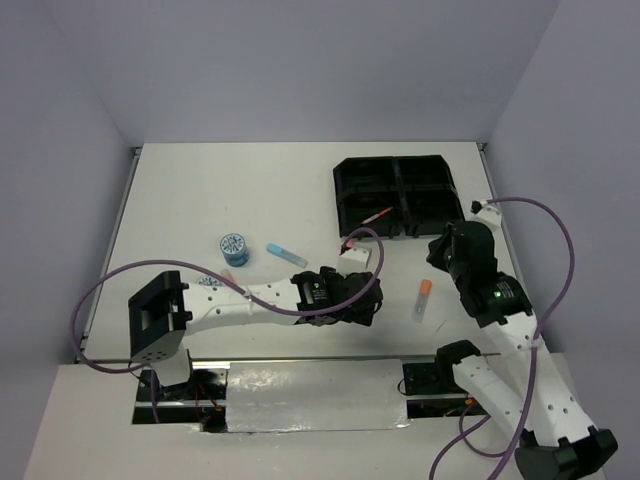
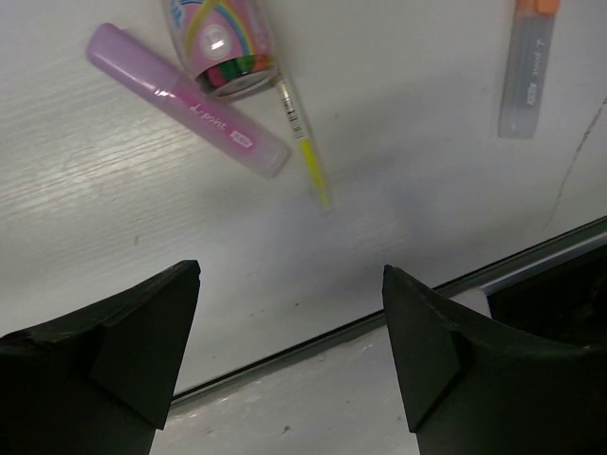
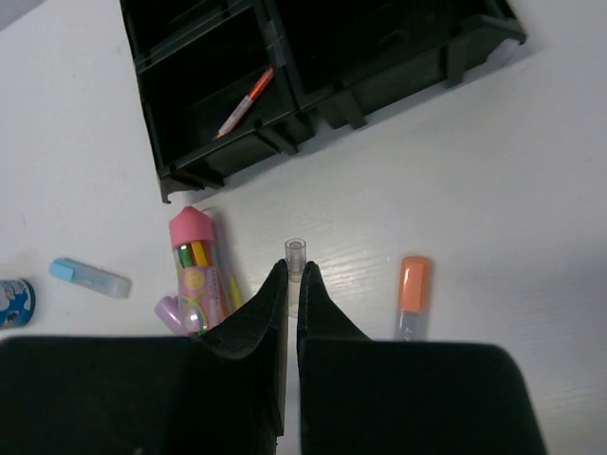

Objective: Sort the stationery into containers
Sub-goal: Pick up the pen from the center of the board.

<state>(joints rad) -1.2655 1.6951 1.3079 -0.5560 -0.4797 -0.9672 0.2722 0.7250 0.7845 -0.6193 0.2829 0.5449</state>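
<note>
- Tray [image 1: 398, 185] of black plastic, split into 4 compartments, sits at the far right of the white table [image 1: 200, 190]. 1 thin orange pen [image 1: 378, 214] lies slanted in its near-left compartment.
- The left gripper [image 2: 289, 284] hangs low over the table close to the near edge. Its fingers [image 2: 142, 351] are spread wide with nothing between them.
- Just beyond it, the purple marker [image 2: 185, 100], the pink-capped tube of coloured pencils and a thin yellow pen [image 2: 303, 142] lie bunched together. The pencil tube touches both of the others.
- The right gripper [image 3: 292, 275] has its fingers pressed together on a thin clear tube [image 3: 296, 251], whose end pokes out past the tips. It hovers between the pencil tube and the orange marker [image 3: 412, 296], which lies alone on the table.
- The blue marker [image 1: 286, 254] and 1 blue-white tape roll [image 1: 233, 247] lie near each other further left, well apart from the tray.
</note>
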